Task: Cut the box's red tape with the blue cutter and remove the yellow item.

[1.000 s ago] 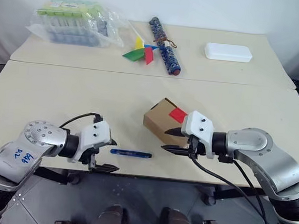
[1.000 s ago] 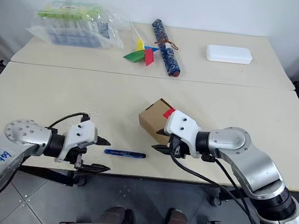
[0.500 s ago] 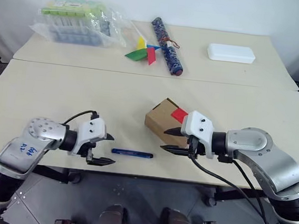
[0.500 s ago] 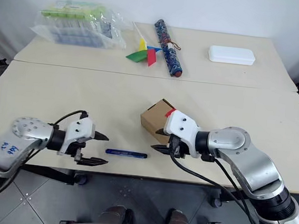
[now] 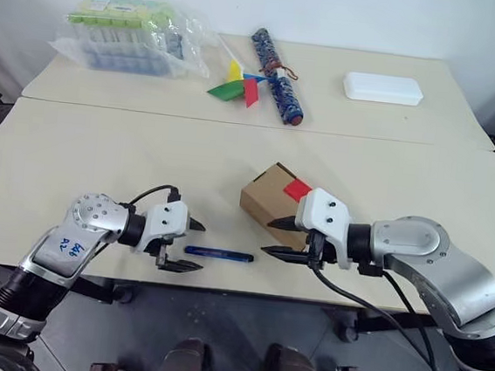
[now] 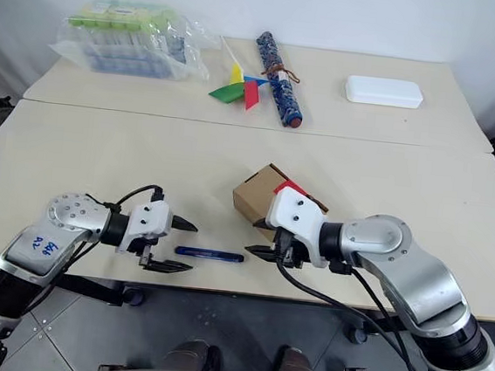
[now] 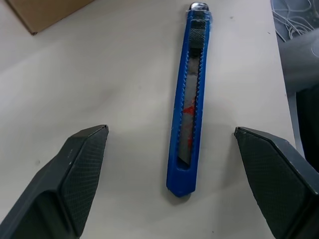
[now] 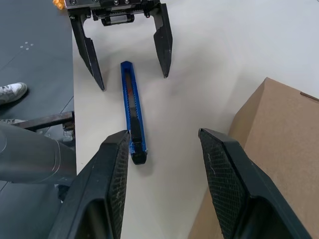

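Head views: left gripper (image 5: pixel 187 245) spread wide, its tips just past the blue cutter's (image 5: pixel 218 254) near end, lined up along it, likely for a lengthwise grasp. Right gripper (image 5: pixel 282 239) half open, empty, just beside the box (image 5: pixel 268 199), red tape (image 5: pixel 296 189) facing up above its fingers.

Left wrist view: cutter lies flat between the fingers, untouched.

Right wrist view: cutter's far end by one finger (image 8: pixel 107 179); box beside the other. Yellow item unseen, presumably inside.
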`<action>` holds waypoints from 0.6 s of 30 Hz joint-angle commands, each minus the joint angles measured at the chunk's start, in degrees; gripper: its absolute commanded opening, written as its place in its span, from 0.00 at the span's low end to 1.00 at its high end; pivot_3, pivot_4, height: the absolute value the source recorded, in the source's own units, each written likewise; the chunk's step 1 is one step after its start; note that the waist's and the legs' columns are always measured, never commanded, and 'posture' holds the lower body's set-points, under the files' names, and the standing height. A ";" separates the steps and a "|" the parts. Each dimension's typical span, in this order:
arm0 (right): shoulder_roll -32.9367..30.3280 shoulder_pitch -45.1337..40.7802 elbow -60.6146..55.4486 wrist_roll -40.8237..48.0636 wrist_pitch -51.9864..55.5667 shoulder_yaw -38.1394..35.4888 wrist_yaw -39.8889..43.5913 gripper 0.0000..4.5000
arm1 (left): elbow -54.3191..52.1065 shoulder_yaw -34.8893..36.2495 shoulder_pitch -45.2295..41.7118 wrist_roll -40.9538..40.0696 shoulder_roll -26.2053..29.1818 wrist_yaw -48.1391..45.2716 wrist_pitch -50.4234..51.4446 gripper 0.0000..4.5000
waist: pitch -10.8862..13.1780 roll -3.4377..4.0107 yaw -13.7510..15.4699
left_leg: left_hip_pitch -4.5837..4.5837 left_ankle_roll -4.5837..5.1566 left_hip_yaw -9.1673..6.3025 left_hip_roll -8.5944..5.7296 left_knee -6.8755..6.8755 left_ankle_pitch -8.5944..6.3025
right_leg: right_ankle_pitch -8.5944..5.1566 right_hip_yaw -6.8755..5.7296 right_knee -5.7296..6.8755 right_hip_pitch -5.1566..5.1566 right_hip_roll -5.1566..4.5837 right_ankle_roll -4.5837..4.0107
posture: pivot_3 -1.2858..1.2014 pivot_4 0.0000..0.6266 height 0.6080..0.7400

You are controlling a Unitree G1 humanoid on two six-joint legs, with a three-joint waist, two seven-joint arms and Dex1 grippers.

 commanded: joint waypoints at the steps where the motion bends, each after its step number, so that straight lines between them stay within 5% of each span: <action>1: -0.37 0.17 -2.02 0.93 0.21 -1.50 -0.27 0.50 | 0.74 -2.46 0.85 2.32 0.30 -1.54 -0.76 0.96 | 0.00 0.00 -0.02 | 0.01 0.00 0.00 0.00 0.00 0.00 | 0.00 0.00 0.01 0.00 0.00 0.00 | 0.52 0.24 1.00; 3: -0.32 0.15 -2.09 0.93 0.39 -1.51 -0.37 0.50 | 0.96 -2.82 0.76 2.75 -0.30 -1.41 -1.06 0.84 | 0.00 0.00 -0.03 | 0.01 0.00 -0.01 0.00 0.00 0.00 | 0.00 0.00 0.03 0.00 0.00 0.00 | 0.52 0.24 1.00; 8: -0.33 0.03 -2.12 0.81 0.55 -1.52 -0.45 0.50 | 0.94 -3.82 0.83 3.73 0.08 -2.55 -1.65 0.84 | -0.01 0.00 0.04 | 0.03 0.00 -0.01 -0.01 0.00 0.00 | 0.00 0.01 0.04 0.03 0.00 0.00 | 0.52 0.24 1.00; 13: -0.47 0.01 -2.08 0.72 0.45 -1.57 -0.38 0.50 | 1.00 -3.82 1.14 4.21 0.18 -2.39 -1.54 0.60 | -0.02 0.01 0.08 | 0.04 0.00 -0.01 0.00 0.00 0.00 | 0.00 0.01 0.04 0.03 0.00 0.00 | 0.52 0.24 1.00; 18: -0.58 0.25 -2.60 0.79 0.56 -1.62 -0.46 0.50 | 0.09 -4.09 1.95 3.89 0.61 -3.00 -0.19 0.60 | -0.03 0.03 0.03 | 0.10 0.00 -0.05 0.00 0.02 0.00 | 0.00 0.04 0.04 0.08 -0.01 0.00 | 0.52 0.24 1.00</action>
